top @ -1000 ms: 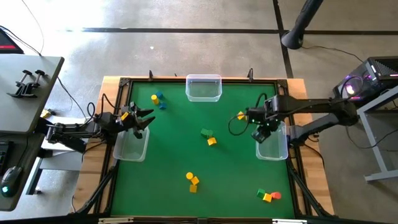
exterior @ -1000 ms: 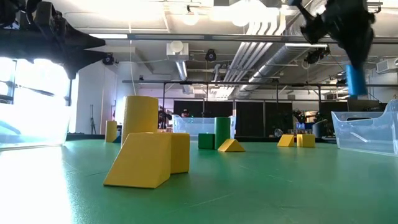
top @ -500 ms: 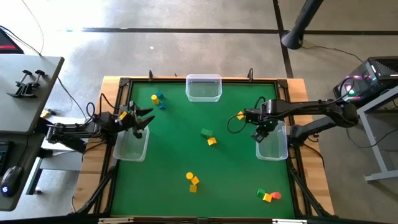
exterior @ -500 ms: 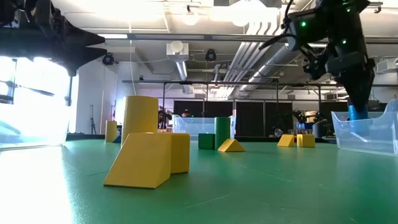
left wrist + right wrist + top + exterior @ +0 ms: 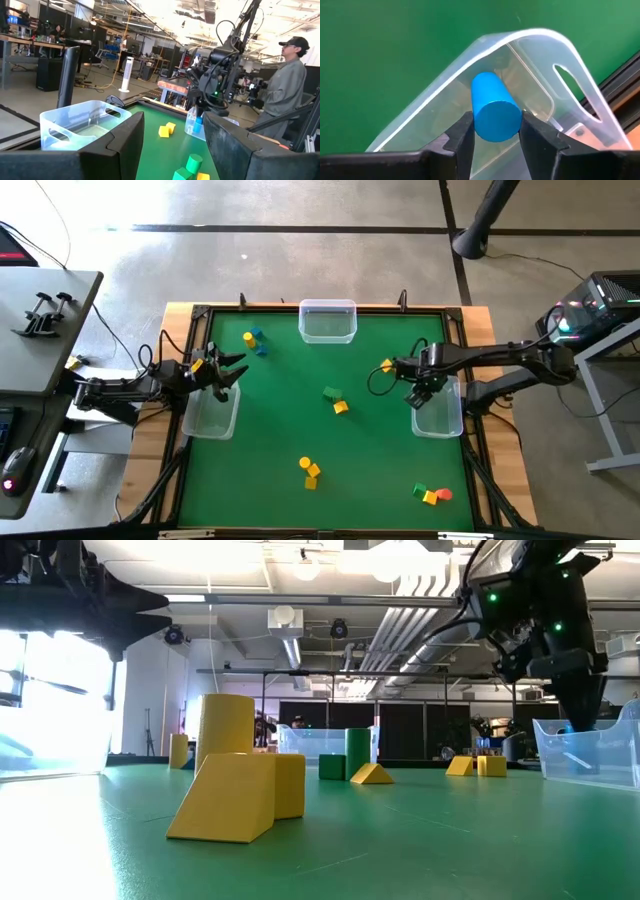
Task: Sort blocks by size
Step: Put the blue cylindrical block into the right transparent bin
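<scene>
Blue cylinder (image 5: 492,107): a block lying between the two fingers of the right hand, over a corner of the right bin; whether the fingers still touch it cannot be told.
Right hand (image 5: 421,394): over the inner rim of the right bin; fingers part open, close on either side of the blue cylinder.
Right bin (image 5: 447,420): clear plastic, at the right edge of the bench.
Left hand (image 5: 234,372): over the far end of the left bin, fingers part open, nothing between them.
Left bin (image 5: 208,420): clear plastic, at the left edge of the bench.
Far bin (image 5: 328,321): clear plastic, at the middle of the far edge.
Other blocks: yellow and blue pieces (image 5: 253,339) near the far left corner; a yellow piece (image 5: 386,366) just beside the right hand; a green and a yellow piece (image 5: 335,399) at mid bench; yellow and orange pieces (image 5: 309,470) toward the near edge; green, yellow and red pieces (image 5: 430,495) near the near right corner.
Bench (image 5: 270,430): green surface in a wooden frame.
Person (image 5: 287,90): stands beyond the bench, seen in the left wrist view.
</scene>
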`<state>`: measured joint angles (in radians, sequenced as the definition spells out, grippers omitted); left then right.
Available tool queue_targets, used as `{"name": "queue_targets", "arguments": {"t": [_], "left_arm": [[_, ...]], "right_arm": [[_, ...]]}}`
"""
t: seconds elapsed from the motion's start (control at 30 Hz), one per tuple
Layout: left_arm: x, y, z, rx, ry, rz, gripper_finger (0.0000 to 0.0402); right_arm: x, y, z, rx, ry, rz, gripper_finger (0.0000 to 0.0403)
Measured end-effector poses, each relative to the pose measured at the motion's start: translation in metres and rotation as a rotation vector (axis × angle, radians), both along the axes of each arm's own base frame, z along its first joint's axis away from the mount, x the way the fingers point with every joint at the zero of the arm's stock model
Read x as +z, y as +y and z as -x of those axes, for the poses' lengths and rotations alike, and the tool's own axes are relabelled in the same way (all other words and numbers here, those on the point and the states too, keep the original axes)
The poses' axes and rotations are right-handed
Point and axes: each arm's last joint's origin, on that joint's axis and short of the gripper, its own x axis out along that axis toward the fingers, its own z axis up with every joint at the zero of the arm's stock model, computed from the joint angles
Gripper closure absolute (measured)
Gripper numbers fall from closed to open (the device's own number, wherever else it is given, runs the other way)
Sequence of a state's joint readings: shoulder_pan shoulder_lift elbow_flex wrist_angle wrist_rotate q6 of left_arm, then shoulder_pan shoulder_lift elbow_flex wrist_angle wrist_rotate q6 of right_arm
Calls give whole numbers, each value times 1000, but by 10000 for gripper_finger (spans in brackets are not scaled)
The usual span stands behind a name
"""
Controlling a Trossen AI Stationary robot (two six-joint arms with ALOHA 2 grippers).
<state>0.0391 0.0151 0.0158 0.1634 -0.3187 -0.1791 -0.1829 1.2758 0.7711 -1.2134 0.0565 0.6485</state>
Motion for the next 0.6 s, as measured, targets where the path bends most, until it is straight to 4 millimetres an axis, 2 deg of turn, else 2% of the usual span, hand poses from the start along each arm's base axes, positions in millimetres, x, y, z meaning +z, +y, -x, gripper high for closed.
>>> {"name": "queue_targets", "arguments": {"t": [0.33,0.6], "left_arm": [[0,0,0,0,0,1,211],[0,0,0,0,0,1,211]], "right_arm": [[-4,1,3,-26,14,-3,263],[3,1,2,-25,26,-9,218]]}}
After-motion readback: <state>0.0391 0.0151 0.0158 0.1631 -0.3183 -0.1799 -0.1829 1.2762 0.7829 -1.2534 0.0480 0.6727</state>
